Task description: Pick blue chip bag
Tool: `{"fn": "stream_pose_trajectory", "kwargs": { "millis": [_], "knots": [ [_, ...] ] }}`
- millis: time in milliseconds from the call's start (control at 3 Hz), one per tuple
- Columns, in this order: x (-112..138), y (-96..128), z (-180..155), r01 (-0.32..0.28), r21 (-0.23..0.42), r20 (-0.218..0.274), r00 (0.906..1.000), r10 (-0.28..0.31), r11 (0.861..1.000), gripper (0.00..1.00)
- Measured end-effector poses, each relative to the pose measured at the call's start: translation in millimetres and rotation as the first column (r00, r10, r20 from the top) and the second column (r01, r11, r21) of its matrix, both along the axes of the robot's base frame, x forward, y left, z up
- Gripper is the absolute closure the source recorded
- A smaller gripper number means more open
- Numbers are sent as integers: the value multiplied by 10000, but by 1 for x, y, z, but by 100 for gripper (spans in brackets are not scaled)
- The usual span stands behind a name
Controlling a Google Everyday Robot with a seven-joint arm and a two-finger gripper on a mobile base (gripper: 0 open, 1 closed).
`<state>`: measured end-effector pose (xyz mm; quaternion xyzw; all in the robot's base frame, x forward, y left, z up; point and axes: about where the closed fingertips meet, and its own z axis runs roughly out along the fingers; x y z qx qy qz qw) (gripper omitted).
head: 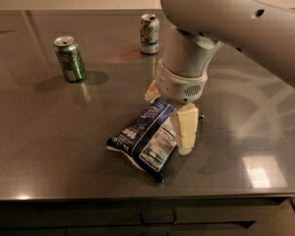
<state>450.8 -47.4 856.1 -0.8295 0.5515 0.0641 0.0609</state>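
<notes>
The blue chip bag lies flat on the dark grey table, near the front edge. It is dark navy with a white nutrition panel facing up. My gripper hangs from the big grey arm and stands low over the bag's far right end. Its cream fingers are apart: the near finger sits beside the bag's right edge, and the far finger shows behind the bag's top end. The bag's top end lies between them. The wrist hides that end of the bag.
A green can stands at the back left. A white and green can stands at the back middle, behind the arm. The table's front edge runs just below the bag.
</notes>
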Motion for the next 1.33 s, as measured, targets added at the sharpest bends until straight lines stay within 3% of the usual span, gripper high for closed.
{"fn": "stream_pose_trajectory", "kwargs": {
  "millis": [1000, 1333],
  "knots": [
    [-3, 4, 7, -1, 85, 145, 9999, 0, 10000, 83],
    [0, 2, 28, 133, 299, 417, 9990, -146, 9995, 100]
  ]
}}
